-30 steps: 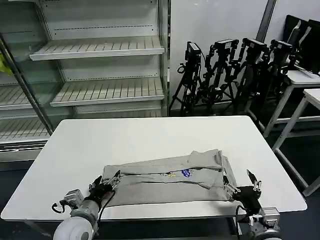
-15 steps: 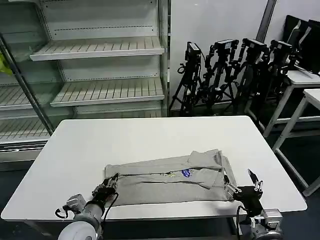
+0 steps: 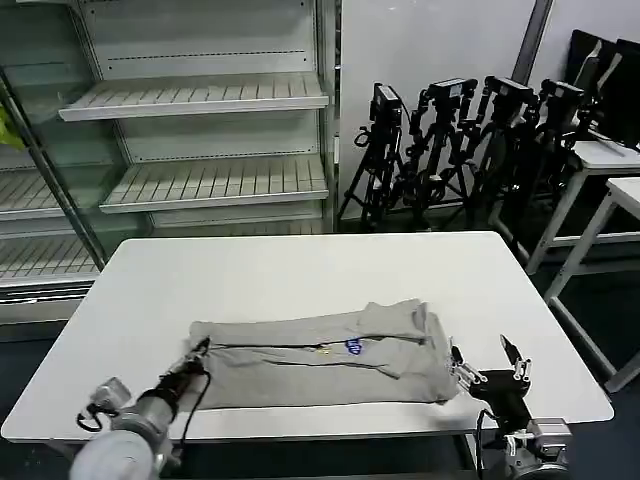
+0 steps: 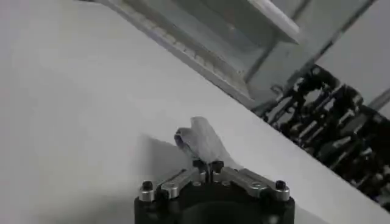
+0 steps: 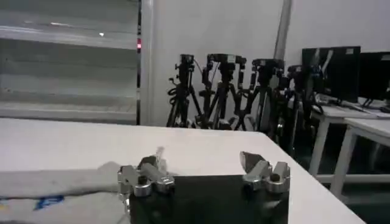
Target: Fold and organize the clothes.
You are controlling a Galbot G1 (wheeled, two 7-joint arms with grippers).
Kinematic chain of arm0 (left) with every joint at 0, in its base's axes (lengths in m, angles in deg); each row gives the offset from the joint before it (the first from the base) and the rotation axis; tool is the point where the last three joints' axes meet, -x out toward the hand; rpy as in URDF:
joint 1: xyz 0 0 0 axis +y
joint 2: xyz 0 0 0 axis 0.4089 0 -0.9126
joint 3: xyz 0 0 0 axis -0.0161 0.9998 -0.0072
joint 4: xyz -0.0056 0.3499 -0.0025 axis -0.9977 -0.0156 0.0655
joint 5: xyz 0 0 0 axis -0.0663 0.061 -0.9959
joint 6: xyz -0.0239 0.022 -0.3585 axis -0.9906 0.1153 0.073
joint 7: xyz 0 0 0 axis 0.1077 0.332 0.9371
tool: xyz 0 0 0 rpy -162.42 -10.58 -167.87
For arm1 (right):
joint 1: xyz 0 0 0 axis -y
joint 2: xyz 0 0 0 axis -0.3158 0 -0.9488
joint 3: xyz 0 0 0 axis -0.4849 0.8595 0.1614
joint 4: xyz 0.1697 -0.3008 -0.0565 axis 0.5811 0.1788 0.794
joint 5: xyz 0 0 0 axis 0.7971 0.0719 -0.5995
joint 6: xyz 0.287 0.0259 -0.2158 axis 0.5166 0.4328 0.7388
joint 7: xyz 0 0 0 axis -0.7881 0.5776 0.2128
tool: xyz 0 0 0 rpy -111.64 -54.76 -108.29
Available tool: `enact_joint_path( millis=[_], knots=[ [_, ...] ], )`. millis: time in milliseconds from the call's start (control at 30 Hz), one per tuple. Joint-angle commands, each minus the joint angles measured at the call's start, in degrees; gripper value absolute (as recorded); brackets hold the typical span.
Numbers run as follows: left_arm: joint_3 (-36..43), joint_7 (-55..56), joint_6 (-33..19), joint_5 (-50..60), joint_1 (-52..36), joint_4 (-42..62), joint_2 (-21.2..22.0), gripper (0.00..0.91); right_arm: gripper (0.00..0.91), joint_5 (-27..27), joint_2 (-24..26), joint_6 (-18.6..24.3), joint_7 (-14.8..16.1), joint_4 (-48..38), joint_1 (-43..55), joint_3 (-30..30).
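Partly folded shirt (image 3: 320, 355) lies lower centre on the tabletop (image 3: 300, 270) — left gripper (image 3: 196, 352) pinches its corner, right gripper (image 3: 488, 375) gapes empty — more folds probably remain.

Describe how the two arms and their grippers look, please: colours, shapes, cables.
The left gripper has a black body with silver-grey links held by dark screws. Its arm is pale grey and rounded, with black cables. The right gripper has a black block body, silver-grey finger mounts and dark tips.

the left gripper (image 3: 198, 352) sits low at the near left, fingers (image 4: 207, 165) pinched together on a fold of the shirt (image 3: 320, 352). the right gripper (image 3: 488, 366) waits near the front right, fingers spread apart.
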Motion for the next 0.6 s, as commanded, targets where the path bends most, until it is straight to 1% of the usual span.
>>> enact_joint_path(
  millis=[33, 133, 200, 233, 333, 400, 433, 500, 533, 600],
  knots=[
    [-17.77, 0.47, 1.84, -20.69, -0.19, 2.64, -7.91, 0.010, 0.907, 0.27, -0.04, -0.02, -0.05, -0.05, 0.04, -0.26],
    [-20.80, 1.08, 1.89, -26.03, -0.80, 5.23, -10.73, 0.010, 0.907, 0.45, 0.01, -0.07, -0.04, -0.16, 0.19, -0.34],
    [-21.41, 2.98, 1.86, -32.60, -0.77, 3.19, -10.58, 0.010, 0.907, 0.47, -0.10, -0.08, -0.09, -0.23, 0.29, -0.30],
    [-21.02, 3.69, 1.86, -34.15, -0.61, 1.98, -10.17, 0.010, 0.907, 0.44, -0.17, -0.12, -0.11, -0.23, 0.34, -0.29],
    [-16.31, 4.37, 1.72, -35.67, -0.45, -4.15, -6.76, 0.010, 0.907, 0.36, -0.50, -0.19, -0.10, -0.07, 0.30, -0.30],
    [-11.73, 4.62, 0.81, -36.03, -1.35, -7.22, -2.96, 0.010, 0.907, 0.32, -0.67, -0.18, -0.03, 0.15, -0.03, -0.45],
    [-9.49, 4.65, 0.37, -35.97, -1.75, -8.07, -1.80, 0.010, 0.907, 0.31, -0.72, -0.19, 0.01, 0.19, -0.12, -0.52],
    [-3.43, 4.46, -1.04, -34.23, -3.04, -8.96, 1.24, 0.010, 0.907, 0.30, -0.94, -0.17, 0.00, 0.16, -0.31, -0.80],
    [-0.96, 4.42, -1.63, -33.18, -3.60, -9.03, 1.95, 0.010, 0.907, 0.30, -0.94, -0.14, 0.02, 0.20, -0.43, -0.91],
    [6.57, 4.57, -3.20, -30.11, -5.18, -8.81, 4.37, 0.010, 0.907, 0.30, -0.83, -0.05, 0.11, 0.40, -0.85, -1.22]
  ],
)
